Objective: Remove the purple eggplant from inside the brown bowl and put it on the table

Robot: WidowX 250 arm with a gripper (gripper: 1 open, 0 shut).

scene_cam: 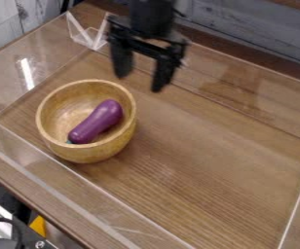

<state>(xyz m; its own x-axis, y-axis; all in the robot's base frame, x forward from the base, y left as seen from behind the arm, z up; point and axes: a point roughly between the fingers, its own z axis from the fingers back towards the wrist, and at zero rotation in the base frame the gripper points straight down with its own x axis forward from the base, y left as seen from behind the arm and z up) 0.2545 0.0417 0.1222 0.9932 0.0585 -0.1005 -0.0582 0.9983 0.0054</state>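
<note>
The purple eggplant (95, 121) lies slanted inside the brown bowl (54, 101), which sits on the table (205, 146) at the left. My gripper (141, 70) hangs above the table just up and right of the bowl's far rim, pointing down. Its two dark fingers stand apart with nothing between them. It touches neither the bowl nor the eggplant.
Clear acrylic walls (61, 199) run around the tabletop's edges, with a folded clear piece (88, 31) at the back left corner. Bare wood extends right of the bowl and toward the front.
</note>
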